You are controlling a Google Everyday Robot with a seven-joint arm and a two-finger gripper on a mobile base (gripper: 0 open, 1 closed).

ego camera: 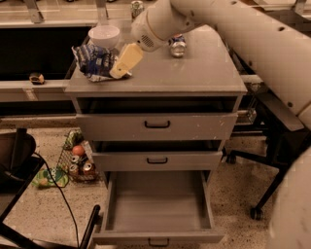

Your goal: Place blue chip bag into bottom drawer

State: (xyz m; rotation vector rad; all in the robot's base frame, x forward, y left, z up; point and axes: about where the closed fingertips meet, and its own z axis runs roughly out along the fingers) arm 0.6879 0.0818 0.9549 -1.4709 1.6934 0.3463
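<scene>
The blue chip bag (96, 62) lies crumpled on the left part of the grey cabinet top (194, 73), just in front of a white bowl (104, 35). My gripper (124, 61) reaches down from the upper right and sits at the bag's right edge, over the cabinet top. The bottom drawer (156, 203) is pulled out wide and its flat grey tray holds nothing. The two upper drawers (156, 125) are slightly ajar.
A small blue-and-silver can (177, 45) lies on the cabinet top behind my arm. Another can (137, 8) stands at the back of the cabinet top. A wire basket with cans and fruit (77, 159) sits on the floor at the left. Chair bases stand at both sides.
</scene>
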